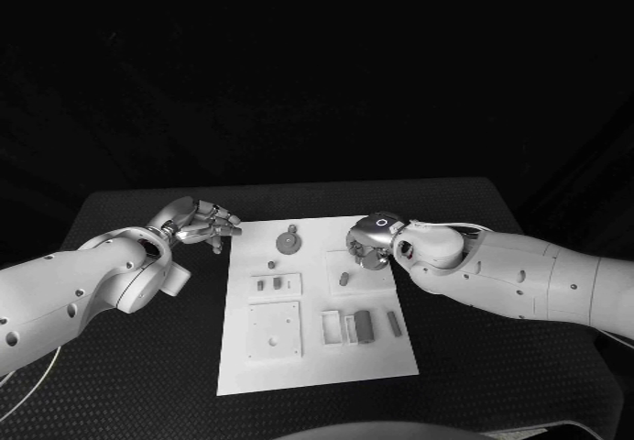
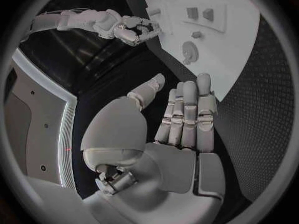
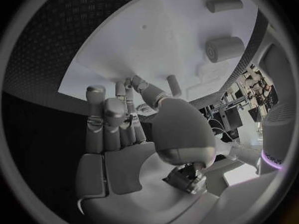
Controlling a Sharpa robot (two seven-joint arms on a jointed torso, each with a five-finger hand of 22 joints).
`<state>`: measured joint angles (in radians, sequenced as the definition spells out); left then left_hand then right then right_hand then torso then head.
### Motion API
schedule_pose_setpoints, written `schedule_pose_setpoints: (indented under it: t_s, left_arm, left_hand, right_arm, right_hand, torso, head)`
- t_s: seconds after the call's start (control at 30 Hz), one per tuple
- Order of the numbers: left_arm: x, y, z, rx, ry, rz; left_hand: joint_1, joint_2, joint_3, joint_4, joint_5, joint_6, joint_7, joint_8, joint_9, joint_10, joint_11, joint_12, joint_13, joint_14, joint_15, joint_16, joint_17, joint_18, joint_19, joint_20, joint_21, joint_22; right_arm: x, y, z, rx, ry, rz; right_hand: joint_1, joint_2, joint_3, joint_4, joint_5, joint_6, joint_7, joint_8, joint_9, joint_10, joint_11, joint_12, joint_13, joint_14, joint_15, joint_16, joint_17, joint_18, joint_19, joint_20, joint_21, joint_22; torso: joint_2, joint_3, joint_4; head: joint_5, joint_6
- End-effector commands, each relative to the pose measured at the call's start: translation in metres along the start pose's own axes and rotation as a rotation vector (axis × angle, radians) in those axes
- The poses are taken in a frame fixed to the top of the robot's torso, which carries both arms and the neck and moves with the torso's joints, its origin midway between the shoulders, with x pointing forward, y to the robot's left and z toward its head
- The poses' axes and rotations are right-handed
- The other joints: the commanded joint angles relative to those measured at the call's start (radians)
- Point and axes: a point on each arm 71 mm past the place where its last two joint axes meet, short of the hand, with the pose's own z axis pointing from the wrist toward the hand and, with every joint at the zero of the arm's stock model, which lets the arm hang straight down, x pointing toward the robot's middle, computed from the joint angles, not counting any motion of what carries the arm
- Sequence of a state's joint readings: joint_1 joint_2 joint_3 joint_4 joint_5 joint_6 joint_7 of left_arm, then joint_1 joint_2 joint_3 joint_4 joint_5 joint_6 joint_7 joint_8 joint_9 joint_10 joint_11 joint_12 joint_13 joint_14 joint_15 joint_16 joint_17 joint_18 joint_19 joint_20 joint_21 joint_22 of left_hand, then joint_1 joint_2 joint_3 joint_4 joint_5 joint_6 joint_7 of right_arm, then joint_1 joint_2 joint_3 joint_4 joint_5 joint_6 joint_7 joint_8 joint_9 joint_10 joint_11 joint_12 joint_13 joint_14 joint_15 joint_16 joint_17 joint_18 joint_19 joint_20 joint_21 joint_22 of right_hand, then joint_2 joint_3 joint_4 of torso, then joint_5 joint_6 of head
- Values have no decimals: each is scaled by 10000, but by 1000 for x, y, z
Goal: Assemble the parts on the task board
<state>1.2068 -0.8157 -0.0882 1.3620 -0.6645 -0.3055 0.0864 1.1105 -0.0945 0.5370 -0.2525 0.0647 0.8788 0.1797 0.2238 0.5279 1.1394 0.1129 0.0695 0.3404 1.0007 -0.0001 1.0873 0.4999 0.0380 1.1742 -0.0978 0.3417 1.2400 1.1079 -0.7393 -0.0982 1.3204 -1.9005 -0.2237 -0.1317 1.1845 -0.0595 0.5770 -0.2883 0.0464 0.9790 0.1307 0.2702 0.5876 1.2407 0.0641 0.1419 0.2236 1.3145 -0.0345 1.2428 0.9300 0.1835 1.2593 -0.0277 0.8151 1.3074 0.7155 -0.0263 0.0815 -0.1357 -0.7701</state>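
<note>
Lying flat mid-tabletop (image 1: 146,367), black and finely dotted: white rectangular plastic task board (image 1: 317,362).
Resting on board, far end: round grey disc part (image 1: 287,242) with raised hub; also visible from left wrist (image 2: 189,51).
Sitting mid-board: small grey capsule-shaped peg (image 1: 343,279), just beside right hand; two small dark blocks (image 1: 271,284) in a raised oblong holder.
Occupying near end: square white plate with holes (image 1: 274,330); beside it a white frame (image 1: 332,327), a dark grey cylinder and a slim grey bar (image 1: 394,322).
Hovering at board's far left corner: silver left hand (image 1: 198,224), fingers (image 2: 187,109) straight and pressed together, thumb apart, holding nothing.
Hovering over board's far right part: silver right hand (image 1: 371,240), fingers (image 3: 109,124) side by side and slightly curled, thumb apart, empty.
</note>
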Motion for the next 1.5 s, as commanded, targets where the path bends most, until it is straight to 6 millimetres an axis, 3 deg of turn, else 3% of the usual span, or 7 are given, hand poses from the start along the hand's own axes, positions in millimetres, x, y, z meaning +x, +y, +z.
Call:
schedule_pose_setpoints:
  t_s: [0.03,0.1,0.17,0.2,0.37,0.67,1.5]
  left_arm:
    - [1,-1,0,51,109,46]
    - [1,-1,0,56,107,60]
    - [1,-1,0,56,104,66]
    - [0,-1,0,56,100,71]
    - [0,-1,0,60,91,83]
    - [0,-1,0,62,74,99]
    - [-1,1,1,24,23,123]
  left_hand:
    - [44,34,-5,-52,-49,-56,41,45,-13,-68,-3,-13,12,58,25,-30,12,640,73,7,-42,-8]
    - [50,33,-7,-60,-50,-57,41,47,-13,-71,-2,-12,12,60,25,-30,14,641,77,8,-44,-7]
    - [57,35,-9,-69,-52,-57,41,50,-13,-74,-2,-12,13,64,25,-28,16,642,82,8,-44,-5]
    - [64,35,-10,-76,-52,-58,41,52,-13,-75,-2,-11,14,67,25,-27,18,643,86,8,-45,-4]
    - [80,38,-15,-96,-53,-59,41,59,-14,-78,-2,-7,17,81,24,-20,24,647,104,7,-44,2]
    - [91,45,-27,-116,-53,-61,41,69,-15,-81,-4,-3,22,103,22,-5,37,653,137,5,-36,13]
    - [95,52,-48,-139,-53,-68,43,83,-19,-104,-1,-6,26,129,24,14,57,661,176,5,-31,34]
  right_arm:
    - [25,-4,-6,263,1272,-351]
    - [24,-3,-6,256,1213,-364]
    - [24,-2,-6,237,1102,-359]
    - [23,-2,-6,221,1028,-360]
    - [20,0,-6,184,626,-344]
    - [17,1,-6,204,105,-435]
    - [6,0,-14,246,-675,-258]
  right_hand:
    - [169,6,42,-51,21,77,0,62,12,89,61,-36,17,-1,-64,37,-18,783,46,-51,-15,206]
    - [327,27,106,-57,22,125,-19,87,22,160,36,-23,34,-6,-87,45,-29,783,34,-58,-12,208]
    - [556,-191,730,62,8,215,-24,103,14,280,20,-47,62,-7,-115,56,-80,762,62,-6,-23,188]
    - [523,-198,835,49,18,256,-39,119,18,330,-7,-47,77,-2,-118,68,-92,778,83,3,-13,190]
    - [457,-228,1038,13,20,382,-92,176,40,490,-60,-29,127,6,-180,106,-120,783,133,6,18,197]
    - [458,-255,1214,2,20,599,-190,306,131,798,-188,60,248,15,-307,175,-142,783,223,-33,68,196]
    - [407,-349,1289,11,20,660,-227,375,238,919,-242,73,355,16,-362,219,-172,783,268,-51,94,195]
  torso:
    - [1,7,-5]
    - [0,6,-6]
    - [0,3,-6]
    - [0,3,-4]
    - [-1,7,-2]
    - [5,3,8]
    - [-3,5,-10]
  head:
    - [-17,6]
    - [-21,6]
    - [-21,6]
    - [-27,0]
    - [-42,-7]
    - [-60,-12]
    - [-54,26]
